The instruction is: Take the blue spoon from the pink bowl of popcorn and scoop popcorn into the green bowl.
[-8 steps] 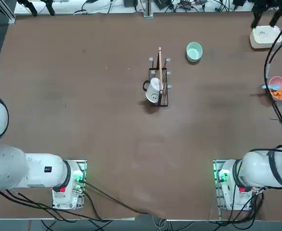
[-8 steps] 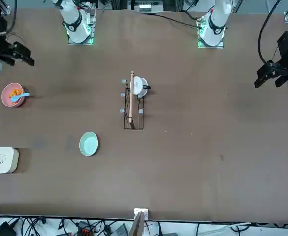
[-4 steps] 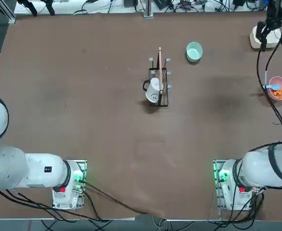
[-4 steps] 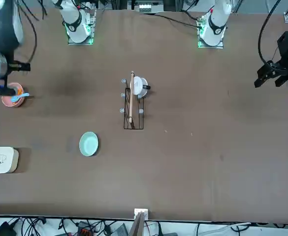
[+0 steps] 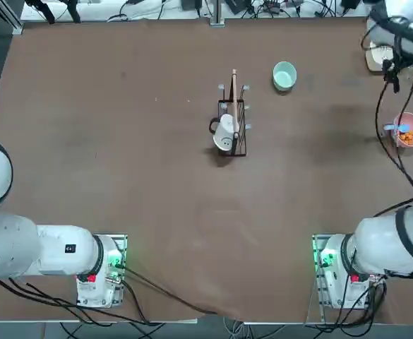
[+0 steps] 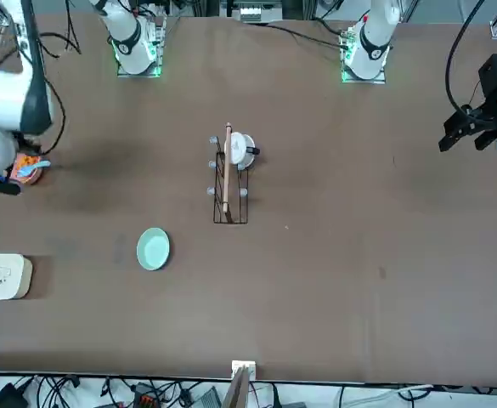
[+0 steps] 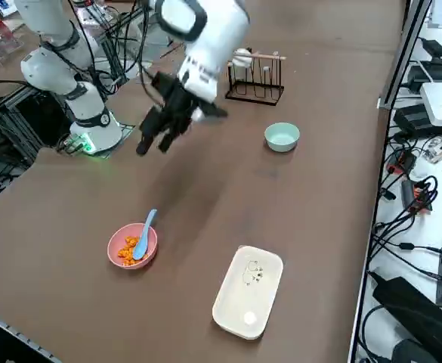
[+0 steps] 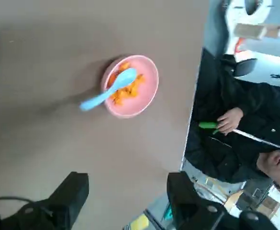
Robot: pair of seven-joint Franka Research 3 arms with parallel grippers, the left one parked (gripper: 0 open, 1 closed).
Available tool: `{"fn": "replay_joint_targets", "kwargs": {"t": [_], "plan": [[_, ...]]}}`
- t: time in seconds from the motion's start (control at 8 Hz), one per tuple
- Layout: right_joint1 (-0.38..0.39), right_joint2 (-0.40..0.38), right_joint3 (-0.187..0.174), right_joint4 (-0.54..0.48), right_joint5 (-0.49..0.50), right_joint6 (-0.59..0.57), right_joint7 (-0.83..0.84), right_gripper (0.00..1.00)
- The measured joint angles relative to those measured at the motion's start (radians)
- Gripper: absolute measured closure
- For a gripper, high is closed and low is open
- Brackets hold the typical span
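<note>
The right hand (image 8: 125,199) hangs above the bench (image 7: 205,204), fingers spread wide and empty, touching nothing; the blue spoon (image 8: 108,89) lies in the pink bowl (image 8: 130,86) below.

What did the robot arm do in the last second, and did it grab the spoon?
The right arm swung in over the table toward the pink bowl. Its end effector now hangs open in the air above the table, short of the bowl, holding nothing. The blue spoon has not moved; it lies in the popcorn as before. The green bowl, mug rack and white box stayed put.
</note>
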Motion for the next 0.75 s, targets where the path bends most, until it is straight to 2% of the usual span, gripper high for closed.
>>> {"fn": "replay_joint_targets", "kwargs": {"t": [0.25, 0.5, 0.75], "plan": [[0.006, 0.101, 0.011, -0.066, -0.147, 0.069, 0.29, 0.01], [0.048, 0.249, 0.019, -0.072, -0.271, 0.075, 0.567, 0.01], [0.065, 0.351, 0.019, -0.069, -0.327, 0.074, 0.687, 0.03]]}}
